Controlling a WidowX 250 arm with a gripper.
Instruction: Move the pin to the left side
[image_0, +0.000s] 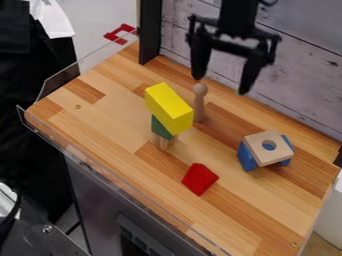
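The gripper (219, 85) hangs over the back of the wooden table, near the wall, with its two fingers spread wide and nothing between them. Below it and a little to its left, a wooden pin (199, 104) with a round head stands upright, apart from the gripper. The pin is just right of a yellow block (169, 108), which partly overlaps it in the view.
The yellow block rests tilted on a green block (161, 129) with a wooden piece beneath. A red block (200, 179) lies toward the front. At right, a wooden piece with a hole (259, 142) sits on blue blocks (246, 157). Clear guards line the table's (113, 120) left and front edges.
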